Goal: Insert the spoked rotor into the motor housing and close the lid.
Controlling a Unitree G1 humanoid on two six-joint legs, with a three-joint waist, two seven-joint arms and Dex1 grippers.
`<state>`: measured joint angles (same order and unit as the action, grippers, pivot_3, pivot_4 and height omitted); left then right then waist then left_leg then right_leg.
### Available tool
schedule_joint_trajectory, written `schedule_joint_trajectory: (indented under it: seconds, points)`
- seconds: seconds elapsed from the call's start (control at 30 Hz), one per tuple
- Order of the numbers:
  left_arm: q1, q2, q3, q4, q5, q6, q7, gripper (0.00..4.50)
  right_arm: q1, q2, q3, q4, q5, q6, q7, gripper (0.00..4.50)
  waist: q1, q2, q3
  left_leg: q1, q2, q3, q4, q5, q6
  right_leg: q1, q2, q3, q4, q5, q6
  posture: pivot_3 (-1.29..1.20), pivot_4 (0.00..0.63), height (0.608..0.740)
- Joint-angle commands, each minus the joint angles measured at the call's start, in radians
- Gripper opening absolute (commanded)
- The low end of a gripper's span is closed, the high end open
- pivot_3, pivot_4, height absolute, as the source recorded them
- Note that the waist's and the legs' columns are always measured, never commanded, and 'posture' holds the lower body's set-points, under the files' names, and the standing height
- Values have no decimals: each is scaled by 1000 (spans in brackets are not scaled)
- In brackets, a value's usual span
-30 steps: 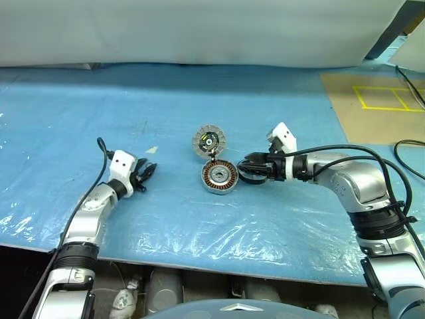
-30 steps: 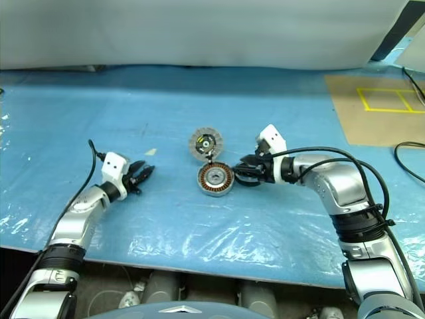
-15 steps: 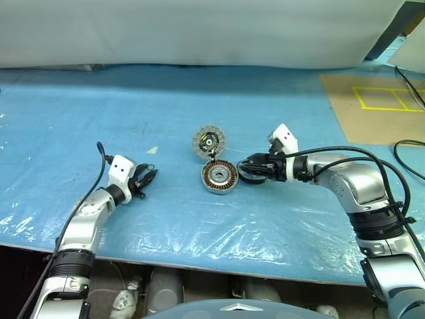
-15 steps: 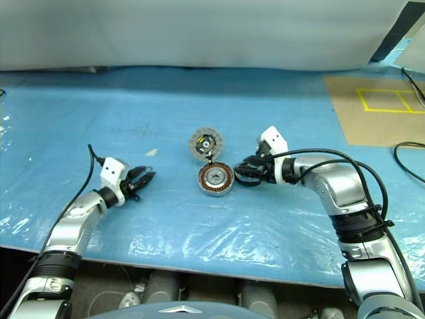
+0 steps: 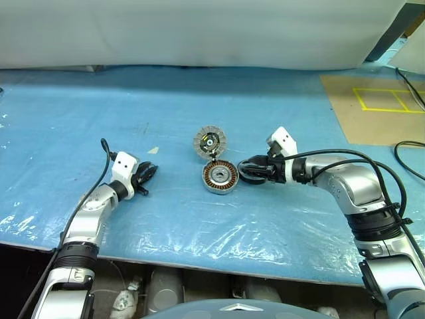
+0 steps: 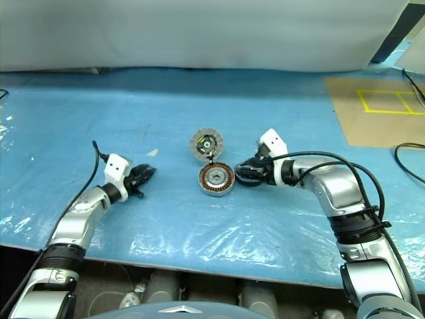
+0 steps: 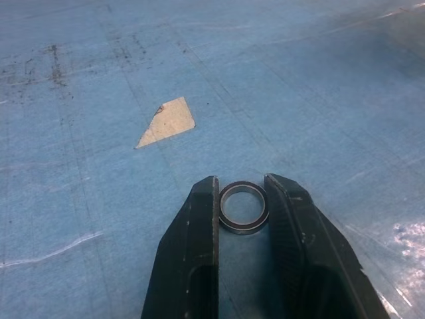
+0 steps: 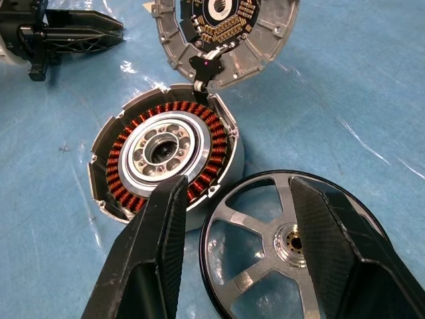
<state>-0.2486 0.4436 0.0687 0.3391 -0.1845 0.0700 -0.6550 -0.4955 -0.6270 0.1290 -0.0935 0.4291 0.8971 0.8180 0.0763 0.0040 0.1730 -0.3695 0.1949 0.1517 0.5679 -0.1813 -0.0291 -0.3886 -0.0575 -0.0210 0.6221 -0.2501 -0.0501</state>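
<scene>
1. A blue plastic sheet, wrinkled and glossy, covers the table.
2. A white backdrop rises behind it.
3. A brown board with yellow tape lines lies far right.

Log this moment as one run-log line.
right gripper: part open over spoked rotor beside motor housing | lid: open | left gripper: around small ring

A small dark ring is seen on the blue-sheeted counter. A pale paper scrap lies near it. Yellow tape lines are marked on a brown board.
</scene>
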Motion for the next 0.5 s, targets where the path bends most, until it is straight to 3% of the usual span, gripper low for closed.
schedule_joint_trajectory:
  seconds: [0.03, 0.27, 0.5]
  points:
    - [41, 11, -29, 26, 26, 46, -14, 679, -10, 3, -21, -14, 2, -10, -4, 2599, -2, 1, 0, 1, 0, 0, -1, 0, 0, 0, 0, 1, 0, 0, 0, 0, 150, 740]
    - [75, 22, -27, -36, 4, 48, -63, 679, -15, 14, -22, -19, 12, -6, 0, 2599, -5, 2, -1, 0, -1, 1, -4, 0, 0, -1, 0, 1, -4, 0, 0, 0, 150, 740]
    - [91, 16, 1, -272, -134, 116, -143, 679, -1, 9, -110, -80, 107, -3, 46, 2599, -2, 1, -1, -5, -1, 1, -5, 0, 0, -5, 0, 0, -5, 0, 0, 0, 150, 740]
